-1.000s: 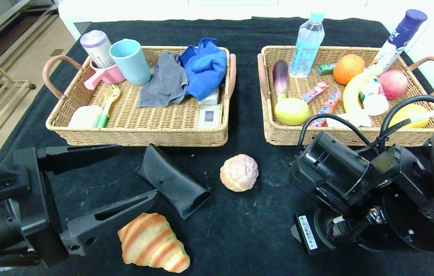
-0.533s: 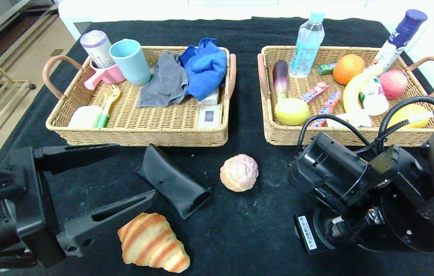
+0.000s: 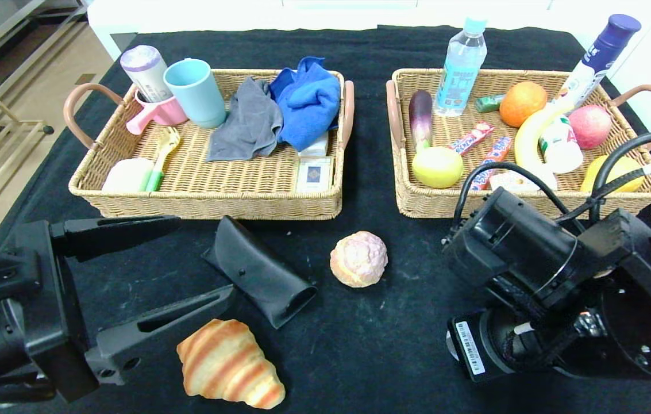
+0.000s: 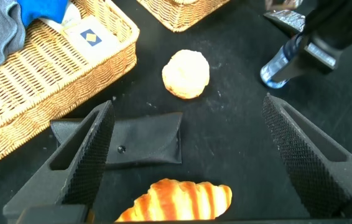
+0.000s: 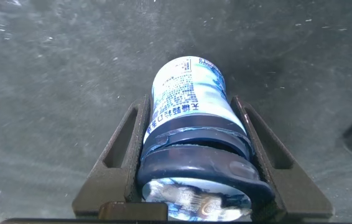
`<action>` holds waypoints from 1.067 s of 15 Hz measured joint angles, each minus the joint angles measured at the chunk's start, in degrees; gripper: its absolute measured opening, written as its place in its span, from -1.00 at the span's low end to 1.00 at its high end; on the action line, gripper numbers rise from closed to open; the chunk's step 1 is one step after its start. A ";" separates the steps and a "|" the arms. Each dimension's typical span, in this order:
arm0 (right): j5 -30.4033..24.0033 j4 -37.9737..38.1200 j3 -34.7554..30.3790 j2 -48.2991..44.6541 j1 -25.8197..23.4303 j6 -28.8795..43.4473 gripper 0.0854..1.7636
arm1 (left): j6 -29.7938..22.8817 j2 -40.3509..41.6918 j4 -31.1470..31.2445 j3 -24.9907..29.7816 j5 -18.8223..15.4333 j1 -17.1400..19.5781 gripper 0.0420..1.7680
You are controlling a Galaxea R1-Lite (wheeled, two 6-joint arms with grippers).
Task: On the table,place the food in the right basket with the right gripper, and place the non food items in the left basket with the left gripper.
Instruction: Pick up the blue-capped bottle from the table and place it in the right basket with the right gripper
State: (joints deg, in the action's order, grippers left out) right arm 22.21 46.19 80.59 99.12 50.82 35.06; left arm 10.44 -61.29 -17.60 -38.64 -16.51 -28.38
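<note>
Right gripper (image 5: 194,155) clamped on small white bottle (image 5: 191,118) above the desk (image 3: 359,345); left gripper (image 4: 194,162) spread apart over glasses case (image 4: 142,140)

Two baskets are set side by side at the back of the table (image 3: 359,356): the left basket (image 3: 210,198) and the right basket (image 3: 417,204). The glasses case (image 3: 259,270) is laid in front of the left basket. The croissant (image 3: 227,365) is placed nearer still, just in front of the case. The cream puff (image 3: 358,259) is found to the right of the case, between the two baskets and in front of them.
</note>
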 joint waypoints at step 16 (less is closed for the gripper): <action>2.04 -3.97 14.31 -7.42 -8.05 -14.06 0.01 | 0.67 0.05 -0.04 0.41 -0.02 0.00 0.94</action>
State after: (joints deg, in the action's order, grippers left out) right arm 24.25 42.22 94.90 91.70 42.78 21.00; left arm 11.11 -61.25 -17.64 -38.23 -16.53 -28.38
